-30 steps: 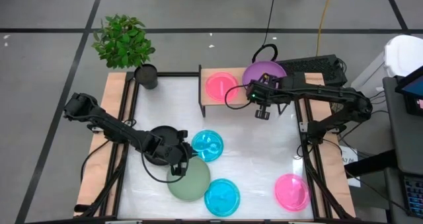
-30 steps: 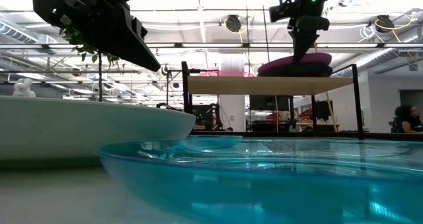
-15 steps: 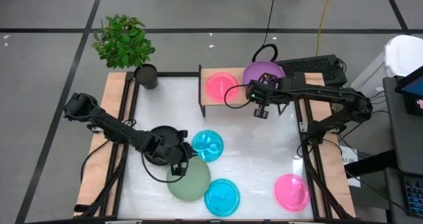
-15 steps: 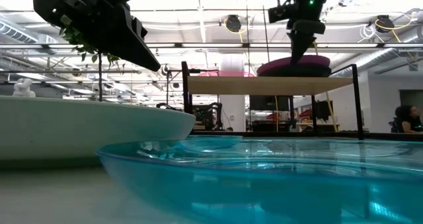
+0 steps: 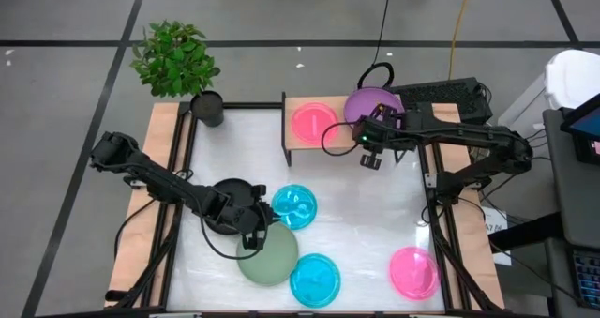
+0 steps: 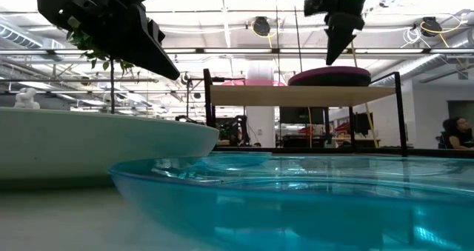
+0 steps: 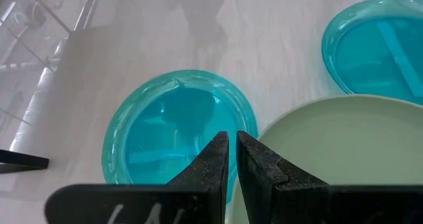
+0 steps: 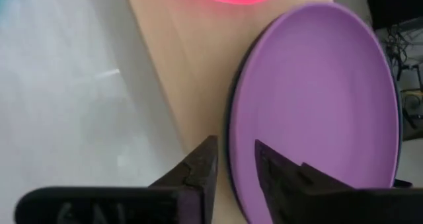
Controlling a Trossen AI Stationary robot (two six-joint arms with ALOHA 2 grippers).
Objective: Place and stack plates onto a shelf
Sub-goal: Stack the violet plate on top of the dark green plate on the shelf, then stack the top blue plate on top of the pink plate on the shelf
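Note:
The shelf (image 5: 295,142) stands at the table's far edge. On it lie a pink plate (image 5: 312,122) and a purple plate (image 5: 373,104), the purple one flat on a dark plate (image 8: 230,128). My right gripper (image 5: 371,159) hangs narrowly open above the purple plate's near rim (image 6: 329,75), clear of it (image 6: 334,57). On the table lie two cyan plates (image 5: 294,205) (image 5: 315,280), a sage plate (image 5: 267,257), a pink plate (image 5: 413,270) and a black plate (image 5: 230,210) under my left arm. My left gripper (image 5: 251,242) is shut and held high (image 6: 174,75) over the sage plate's rim (image 7: 330,151).
A small dark pot (image 5: 208,107) with a green plant (image 5: 174,55) stands at the table's far left corner. Dark equipment (image 5: 445,93) sits beside the shelf's right end. Wooden strips (image 5: 141,205) run along both sides of the table. Bare white tabletop (image 5: 375,219) lies right of the centre.
My right gripper has opened and let go of the purple plate's near rim and now hangs clear above it. The purple plate, which stood slightly raised under the fingers, now lies flat on the dark plate.

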